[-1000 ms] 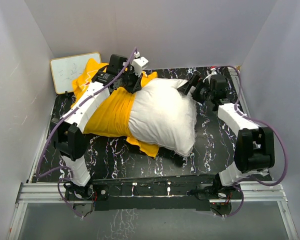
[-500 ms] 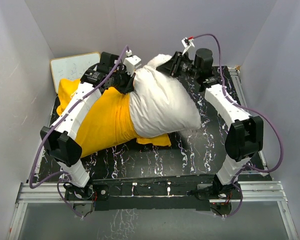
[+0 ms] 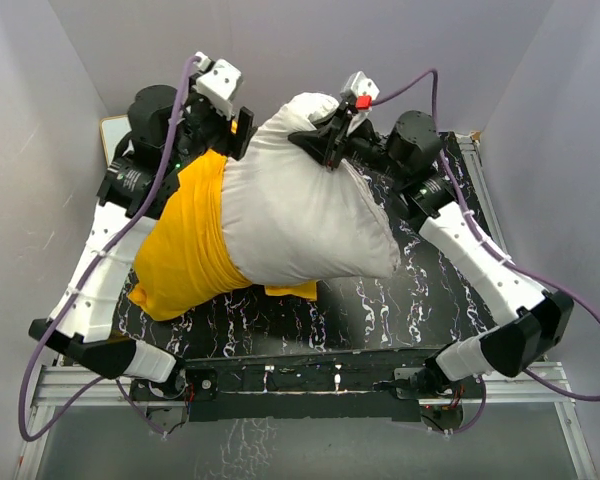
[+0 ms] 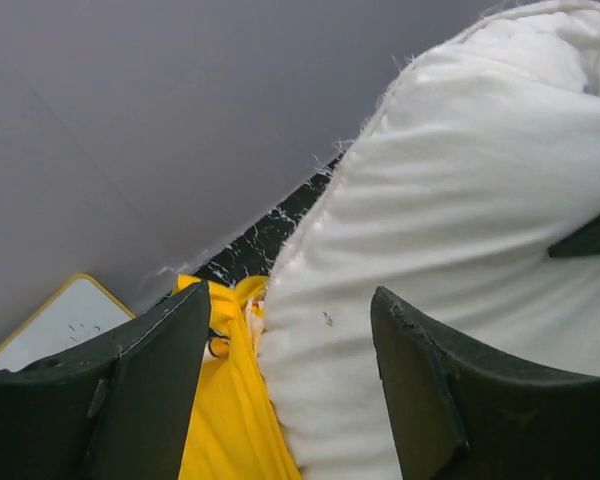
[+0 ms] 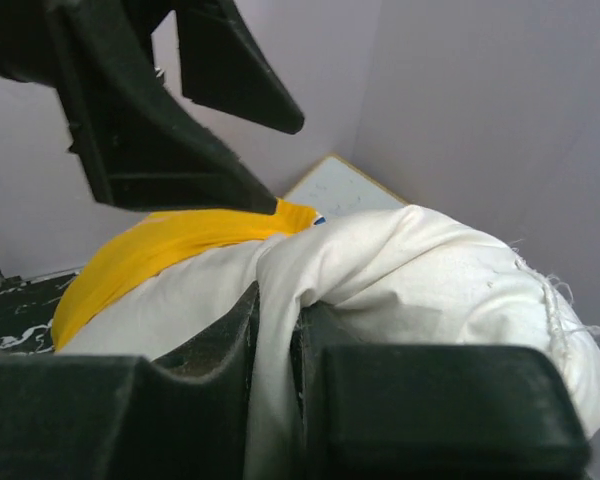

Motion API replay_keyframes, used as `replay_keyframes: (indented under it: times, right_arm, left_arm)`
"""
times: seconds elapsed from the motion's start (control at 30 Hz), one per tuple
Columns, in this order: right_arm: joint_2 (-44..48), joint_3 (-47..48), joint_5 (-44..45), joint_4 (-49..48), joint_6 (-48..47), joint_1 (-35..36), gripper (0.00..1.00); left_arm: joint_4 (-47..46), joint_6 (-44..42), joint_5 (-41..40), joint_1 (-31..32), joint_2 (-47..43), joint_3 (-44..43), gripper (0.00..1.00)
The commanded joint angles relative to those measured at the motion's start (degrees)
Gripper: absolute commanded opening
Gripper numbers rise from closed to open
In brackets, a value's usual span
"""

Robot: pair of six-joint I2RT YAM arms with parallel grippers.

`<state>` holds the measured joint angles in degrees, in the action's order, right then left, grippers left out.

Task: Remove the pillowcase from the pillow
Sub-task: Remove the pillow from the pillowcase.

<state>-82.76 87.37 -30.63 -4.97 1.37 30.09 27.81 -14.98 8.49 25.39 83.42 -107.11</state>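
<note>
Nearest us we note the black marbled table (image 3: 380,310). On the near side of the left pincer (image 4: 292,295), the pillowcase (image 3: 185,250) bunches over the pillow's left end. The pillow (image 3: 300,220) spans between both pincers, bare white toward the right. The right pincer (image 5: 277,335) is clamped on a fold of the pillow. We see the left pincer's fingers apart, gripping nothing, with the pillow and yellow cloth just ahead. Beyond it stands a white board (image 5: 345,190).

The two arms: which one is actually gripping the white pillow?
The right arm: its jaws are shut on a fold of the pillow. The left arm has its jaws apart, clamping nothing.
</note>
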Motion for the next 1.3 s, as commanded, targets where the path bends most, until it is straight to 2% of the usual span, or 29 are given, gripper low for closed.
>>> replay_keyframes:
  times: [0.0,0.07,0.23,0.37,0.47,0.53,0.77,0.93,1.03,1.1,1.17,1.27]
  right_arm:
    - [8.6,0.9,-8.0,-22.3,-1.3,0.4,0.08]
    - [10.8,1.2,-10.9,-22.8,-0.6,0.4,0.08]
    - [14.5,0.4,-17.1,-17.6,-1.3,0.4,0.08]
    - [17.4,-2.4,-16.9,-11.5,-6.3,0.4,0.08]
    - [18.7,-3.1,-15.0,-6.4,-10.8,0.4,0.08]
    - [19.3,-3.1,-13.5,-3.9,-13.9,0.4,0.08]
    - [20.3,-3.0,-8.6,-0.9,-17.2,0.4,0.08]
    - [21.5,-5.0,0.4,-1.9,-18.2,0.4,0.08]
    - [22.4,-6.9,8.0,-2.5,-18.8,0.3,0.08]
    - [22.8,-9.2,13.8,-3.7,-18.6,0.3,0.08]
    - [23.5,-12.3,18.3,-6.5,-17.8,0.2,0.08]
    - [24.5,-18.6,22.7,-14.4,-15.0,-0.2,0.08]
  left_arm:
    - [-4.0,-1.1,-5.7,0.2,-1.5,-2.2,0.63]
    - [-1.7,-1.7,-7.2,0.0,-0.3,-4.7,0.63]
    - [15.0,2.4,0.0,-1.6,2.9,-9.7,0.67]
    - [27.5,8.4,11.4,-4.4,4.1,-6.1,0.74]
    - [30.7,10.2,17.6,-6.7,3.3,-2.6,0.78]
    - [31.1,10.1,18.2,-7.4,2.5,-1.0,0.76]
    - [35.8,2.2,14.4,-7.5,3.3,4.8,0.53]
    - [34.7,-3.2,7.9,-8.3,2.8,15.2,0.21]
    - [31.4,-6.3,3.5,-10.2,2.4,18.3,0.09]
    - [29.2,-7.8,1.2,-11.9,3.0,16.8,0.00]
    - [26.8,-8.7,0.5,-13.8,4.2,12.0,0.00]
    - [24.1,-7.8,0.5,-15.3,7.8,-2.3,0.00]
